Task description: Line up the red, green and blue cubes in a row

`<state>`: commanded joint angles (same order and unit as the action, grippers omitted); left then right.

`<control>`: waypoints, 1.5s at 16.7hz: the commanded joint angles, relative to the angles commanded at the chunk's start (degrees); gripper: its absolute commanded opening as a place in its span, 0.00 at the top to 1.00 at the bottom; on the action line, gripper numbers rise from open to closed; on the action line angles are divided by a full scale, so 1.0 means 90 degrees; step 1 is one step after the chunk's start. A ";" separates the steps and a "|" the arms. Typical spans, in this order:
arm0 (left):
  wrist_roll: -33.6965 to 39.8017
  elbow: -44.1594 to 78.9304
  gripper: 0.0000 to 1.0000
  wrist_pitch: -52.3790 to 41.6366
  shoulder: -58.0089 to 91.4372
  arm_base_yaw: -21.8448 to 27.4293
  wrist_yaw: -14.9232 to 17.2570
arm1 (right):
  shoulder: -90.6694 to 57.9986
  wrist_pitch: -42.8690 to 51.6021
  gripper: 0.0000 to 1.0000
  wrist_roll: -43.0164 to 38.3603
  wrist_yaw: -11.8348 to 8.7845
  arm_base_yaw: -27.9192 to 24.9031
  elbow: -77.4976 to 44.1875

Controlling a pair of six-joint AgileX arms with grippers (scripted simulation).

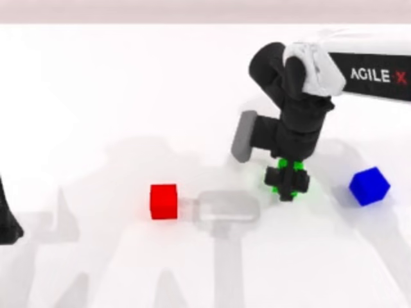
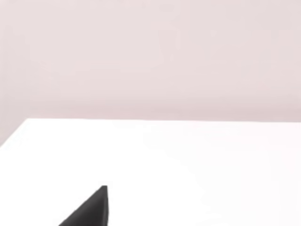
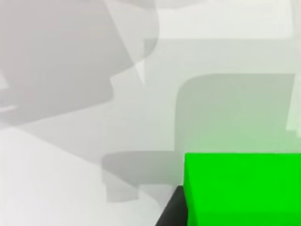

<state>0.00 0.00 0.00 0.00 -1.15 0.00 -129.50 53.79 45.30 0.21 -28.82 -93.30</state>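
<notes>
My right gripper [image 1: 286, 181] hangs right of the table's middle, shut on the green cube [image 1: 272, 181], whose edges show on both sides of the fingers. In the right wrist view the green cube [image 3: 242, 188] fills the corner, with one dark finger [image 3: 171, 213] pressed against its side. It is held above the table; its shadow falls to the left. The red cube [image 1: 164, 201] rests left of centre. The blue cube [image 1: 369, 186] rests at the right, turned at an angle. My left arm [image 1: 6, 221] is parked at the left edge, its one visible finger [image 2: 91, 209] standing far to one side.
The white table carries only grey shadows of the arms, the darkest patch [image 1: 225, 208] just right of the red cube. The left wrist view shows bare table and the far wall.
</notes>
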 joint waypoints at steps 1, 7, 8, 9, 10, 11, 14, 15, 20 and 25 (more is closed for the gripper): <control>0.0000 0.0000 0.00 0.0000 0.0000 0.0000 0.0000 | 0.0000 0.0000 1.00 0.0000 0.0000 0.0000 0.0000; 0.0000 0.0000 0.00 0.0000 0.0000 0.0000 0.0000 | 0.0171 0.0334 1.00 -0.0048 -0.0032 0.0007 -0.0199; 0.0000 0.0000 0.00 0.0000 0.0000 0.0000 0.0000 | 0.0224 0.0535 1.00 -0.0052 -0.0033 0.0006 -0.0335; 0.0000 0.0000 0.00 0.0000 0.0000 0.0000 0.0000 | 0.0283 0.0769 1.00 -0.0050 -0.0033 -0.0001 -0.0484; 0.0000 0.0000 0.00 0.0000 0.0000 0.0000 0.0000 | 0.0347 0.1017 1.00 -0.0039 -0.0034 -0.0018 -0.0636; 0.0000 0.0000 0.00 0.0000 0.0000 0.0000 0.0000 | 0.0413 0.1247 1.00 -0.0029 -0.0034 -0.0034 -0.0784; 0.0000 0.0000 0.00 0.0000 0.0000 0.0000 0.0000 | 0.0565 0.1596 1.00 -0.0029 -0.0034 -0.0047 -0.1062; 0.0000 0.0000 0.00 0.0000 0.0000 0.0000 0.0000 | 0.0566 0.1598 1.00 -0.0030 -0.0034 -0.0047 -0.1064; 0.0000 0.0000 0.00 0.0000 0.0000 0.0000 0.0000 | 0.0442 0.1718 1.00 -0.0031 -0.0037 -0.0231 -0.1272; 0.0000 0.0000 0.00 0.0000 0.0000 0.0000 0.0000 | 0.0045 0.2300 1.00 0.0023 -0.0042 -0.1218 -0.2201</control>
<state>0.00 0.00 0.00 0.00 -1.15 0.00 -129.09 74.48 45.51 -0.17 -39.79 -113.10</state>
